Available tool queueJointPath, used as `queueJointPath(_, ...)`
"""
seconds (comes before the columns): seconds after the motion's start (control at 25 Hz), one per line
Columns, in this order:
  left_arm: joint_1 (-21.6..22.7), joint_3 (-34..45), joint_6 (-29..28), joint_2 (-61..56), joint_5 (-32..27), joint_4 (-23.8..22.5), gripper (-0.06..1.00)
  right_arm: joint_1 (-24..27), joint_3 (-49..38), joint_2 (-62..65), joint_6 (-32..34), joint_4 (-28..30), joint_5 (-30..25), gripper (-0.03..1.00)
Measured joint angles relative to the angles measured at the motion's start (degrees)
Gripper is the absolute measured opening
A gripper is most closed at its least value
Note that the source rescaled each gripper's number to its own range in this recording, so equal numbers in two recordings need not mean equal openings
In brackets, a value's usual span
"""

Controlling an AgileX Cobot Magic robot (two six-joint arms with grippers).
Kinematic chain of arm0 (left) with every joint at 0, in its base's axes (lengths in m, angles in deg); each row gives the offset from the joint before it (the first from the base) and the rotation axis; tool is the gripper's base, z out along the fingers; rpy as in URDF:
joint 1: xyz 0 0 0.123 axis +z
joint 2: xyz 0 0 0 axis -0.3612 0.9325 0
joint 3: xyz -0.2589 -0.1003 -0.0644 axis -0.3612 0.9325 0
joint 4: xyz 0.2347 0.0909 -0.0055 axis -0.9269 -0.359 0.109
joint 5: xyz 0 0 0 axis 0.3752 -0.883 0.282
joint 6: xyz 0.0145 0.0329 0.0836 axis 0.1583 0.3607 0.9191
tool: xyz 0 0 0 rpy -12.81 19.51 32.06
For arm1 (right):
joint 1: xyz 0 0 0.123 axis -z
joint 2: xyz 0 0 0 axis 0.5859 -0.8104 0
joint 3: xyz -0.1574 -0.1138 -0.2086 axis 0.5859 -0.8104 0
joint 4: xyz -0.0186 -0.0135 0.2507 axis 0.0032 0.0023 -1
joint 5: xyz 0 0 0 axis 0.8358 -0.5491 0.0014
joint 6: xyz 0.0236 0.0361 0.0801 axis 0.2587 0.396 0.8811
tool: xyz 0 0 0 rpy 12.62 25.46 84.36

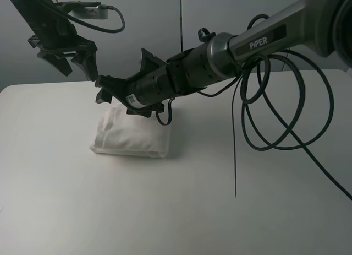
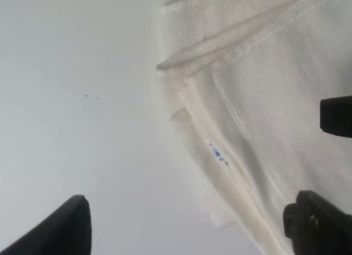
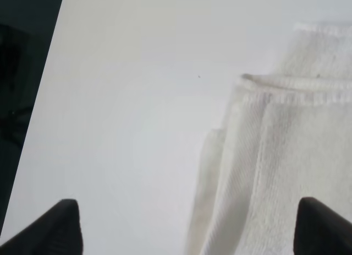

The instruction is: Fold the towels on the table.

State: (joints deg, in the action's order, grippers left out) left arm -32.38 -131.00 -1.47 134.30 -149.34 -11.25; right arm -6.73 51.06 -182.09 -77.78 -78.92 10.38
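Note:
The white terry towel point(image 1: 132, 134) lies folded in a thick small rectangle on the table point(image 1: 220, 216), left of centre. My right gripper point(image 1: 104, 90) reaches across the middle and hovers open just above the towel's far left corner. My left gripper point(image 1: 74, 62) is open and empty, higher up and to the far left of the towel. In the left wrist view the towel point(image 2: 264, 95) shows its layered hems and small label point(image 2: 217, 153) between the spread fingers point(image 2: 316, 227). In the right wrist view the towel's stacked folds point(image 3: 286, 156) lie by one fingertip point(image 3: 324, 227).
Black cables point(image 1: 275, 101) loop down from the right arm over the right half of the table, and one thin wire point(image 1: 235, 156) hangs straight down. A dark fingertip point(image 2: 336, 115) of the other gripper shows in the left wrist view. A grey wall stands behind the table.

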Motion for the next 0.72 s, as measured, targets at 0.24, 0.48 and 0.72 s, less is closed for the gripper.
queueJointPath(0.24, 0.0, 0.0, 0.0, -1.3, -0.1, -0.6, 0.96, 0.0, 0.0, 1.4, 1.5, 11.4, 0.1, 0.99)
queueJointPath(0.48, 0.4, 2.3, 0.0, -8.5, -0.2, -3.7, 0.96, 3.5, 0.0, 9.9, 9.1, 34.0, -3.7, 1.0)
queueJointPath(0.72, 4.0, 9.1, -1.1, -19.9, -0.2, -4.1, 0.96, 7.7, 0.0, 22.0, 26.6, 65.2, -10.2, 1.0)
